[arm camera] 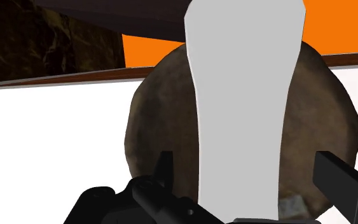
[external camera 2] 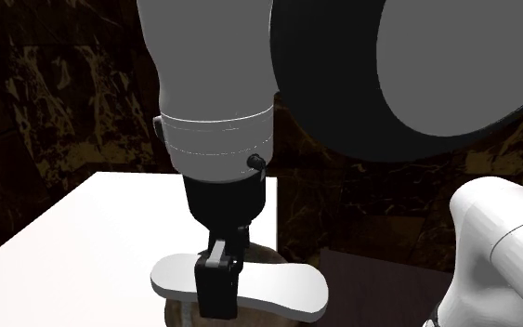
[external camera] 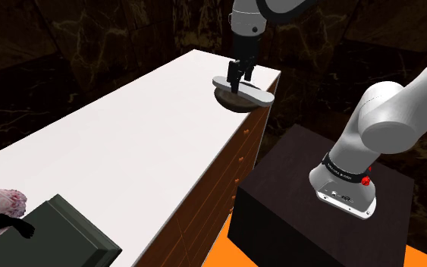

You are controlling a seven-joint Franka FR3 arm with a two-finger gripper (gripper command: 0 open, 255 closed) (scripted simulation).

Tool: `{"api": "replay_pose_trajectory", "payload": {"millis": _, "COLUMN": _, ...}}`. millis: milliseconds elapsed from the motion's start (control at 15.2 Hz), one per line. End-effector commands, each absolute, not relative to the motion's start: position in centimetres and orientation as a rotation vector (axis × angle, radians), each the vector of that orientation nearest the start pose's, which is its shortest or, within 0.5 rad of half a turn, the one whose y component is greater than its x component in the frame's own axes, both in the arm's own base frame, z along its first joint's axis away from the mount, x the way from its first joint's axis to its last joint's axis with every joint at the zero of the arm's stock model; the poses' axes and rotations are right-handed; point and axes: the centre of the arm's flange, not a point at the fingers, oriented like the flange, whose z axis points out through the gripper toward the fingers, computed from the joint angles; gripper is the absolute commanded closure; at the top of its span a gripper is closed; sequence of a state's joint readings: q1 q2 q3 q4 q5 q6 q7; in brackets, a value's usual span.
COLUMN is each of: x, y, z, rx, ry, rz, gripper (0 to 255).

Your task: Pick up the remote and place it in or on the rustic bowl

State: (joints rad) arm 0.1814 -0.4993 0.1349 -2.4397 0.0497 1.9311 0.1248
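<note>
The pale grey remote (external camera: 259, 94) lies flat across the top of the brown bowl (external camera: 230, 103), at the far corner of the white worktop (external camera: 128, 136). The black fingers (arm camera: 339, 184) are spread, one either side of it, touching neither edge.

Grey remote (arm camera: 244, 108) lies across brown bowl (arm camera: 165, 121), fingers (arm camera: 336, 181) seemingly apart.

place: home room | cues: white-topped wooden drawer chest (external camera: 132, 144); dark marble walls (external camera: 90, 30)

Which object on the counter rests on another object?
The pale grey remote: it lies across the brown bowl at the far corner. The bowl and dark green box sit directly on the white counter.
</note>
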Motion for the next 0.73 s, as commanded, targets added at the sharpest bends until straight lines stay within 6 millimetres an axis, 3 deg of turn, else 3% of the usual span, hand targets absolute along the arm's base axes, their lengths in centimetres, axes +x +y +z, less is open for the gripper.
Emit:
{"api": "replay_pose_trajectory", "payload": {"millis": 0, "x": 37.4, "y": 13.0, "z": 49.8, "rx": -3.152, "ry": -0.248, "rz": 0.014, "gripper": 0}}
{"api": "replay_pose_trajectory", "payload": {"millis": 132, "x": 37.5, "y": 13.0, "z": 52.1, "rx": -3.152, "ry": -0.248, "rz": 0.014, "gripper": 0}}
{"api": "replay_pose_trajectory", "payload": {"millis": 660, "x": 37.5, "y": 13.0, "z": 52.1, "rx": -3.152, "ry": -0.248, "rz": 0.014, "gripper": 0}}
